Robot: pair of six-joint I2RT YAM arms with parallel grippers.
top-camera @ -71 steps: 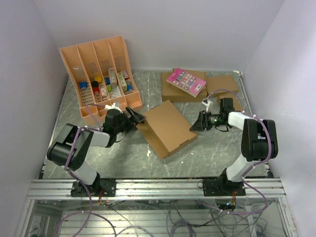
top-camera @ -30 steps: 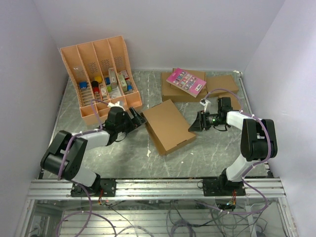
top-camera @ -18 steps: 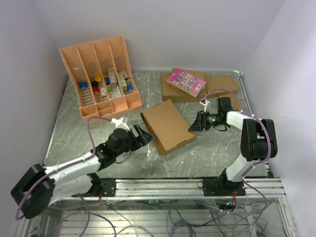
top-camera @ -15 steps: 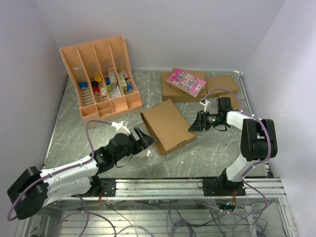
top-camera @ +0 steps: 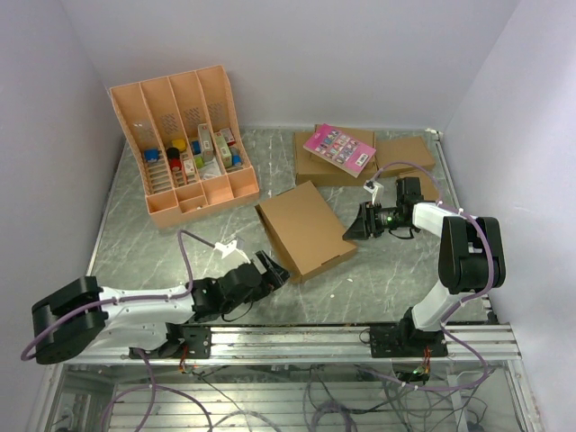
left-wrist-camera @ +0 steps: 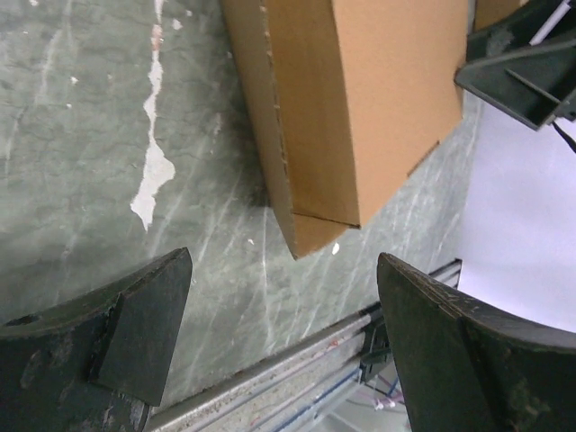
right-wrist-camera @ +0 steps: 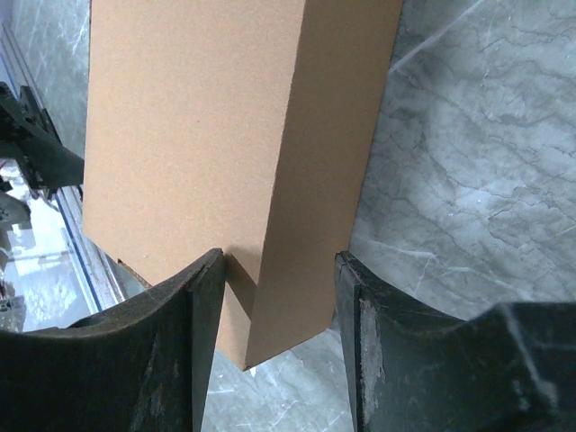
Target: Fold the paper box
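The large plain brown corrugated cardboard box (top-camera: 306, 229) lies flat near the middle of the grey-green marbled bench (top-camera: 135, 243), turned so its corners point roughly to 12, 3, 6 and 9 o'clock in the overhead view. Its top face is closed and smooth.

My right end effector (top-camera: 354, 229) is at the box's 3 o'clock corner. In my right wrist view it (right-wrist-camera: 279, 261) is clenched on that corner: the box (right-wrist-camera: 225, 135) fills the gap between the fingers, one finger (right-wrist-camera: 193, 324) on the top face and the other against the far side of the side wall.

My left end effector (top-camera: 274, 270) sits low over the bench at about 7 o'clock of the box, near its 6 o'clock corner but apart from it. It is released, with the fingers spread wide and nothing between them. From my left wrist it (left-wrist-camera: 286, 270) frames bare bench, with the box (left-wrist-camera: 360, 99) and its near corner at 12 o'clock and a white chipped patch (left-wrist-camera: 153, 180) on the bench at 10 o'clock.

An orange-tan plastic compartment tray (top-camera: 202, 200) holding small coloured items leans at 10 o'clock of the box. At 1 o'clock lie smaller flat brown cardboard boxes (top-camera: 405, 153), one carrying a pink printed card (top-camera: 339, 148).
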